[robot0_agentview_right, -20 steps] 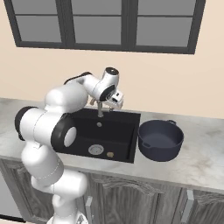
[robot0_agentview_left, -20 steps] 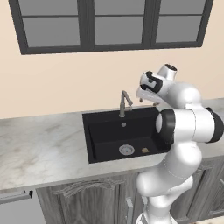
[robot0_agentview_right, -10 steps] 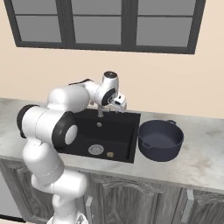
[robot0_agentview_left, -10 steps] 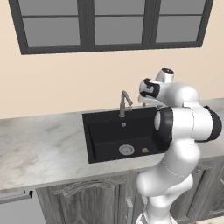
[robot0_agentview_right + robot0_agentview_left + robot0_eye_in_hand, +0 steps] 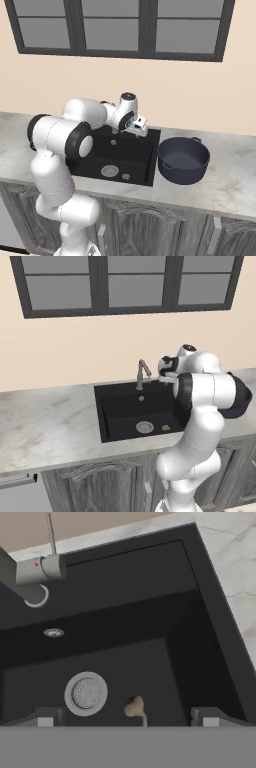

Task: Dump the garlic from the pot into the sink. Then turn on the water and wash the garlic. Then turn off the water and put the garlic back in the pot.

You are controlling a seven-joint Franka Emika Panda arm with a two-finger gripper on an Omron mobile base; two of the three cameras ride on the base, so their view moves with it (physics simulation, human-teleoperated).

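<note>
While the arm reaches over the basin, the scene reads from left to right as follows. At the left, the marble counter (image 5: 45,421) runs from the wall to its front edge above grey cabinet doors (image 5: 95,488). Set into the counter is the sink (image 5: 107,421), a matte black rectangular basin. The faucet (image 5: 142,373) stands at the back edge of the sink, near the middle of that edge. On the sink floor, the round steel drain (image 5: 144,427) lies toward the front edge. The garlic (image 5: 166,428) lies just beside the drain on its right, apart from it and resting on the basin floor near the front right corner. In the hand view, the garlic (image 5: 134,707) appears low in the picture, between the two fingertips (image 5: 45,718), with the drain (image 5: 86,693) to its left and the faucet (image 5: 32,574) at the upper left.

The gripper (image 5: 138,127) hangs above the back right part of the sink, near the faucet. Its jaws are spread wide and hold nothing.

At the right, the pot (image 5: 183,160) stands upright on the counter (image 5: 235,185), just beside the right edge of the sink (image 5: 140,162). Its visible interior shows nothing inside.
</note>
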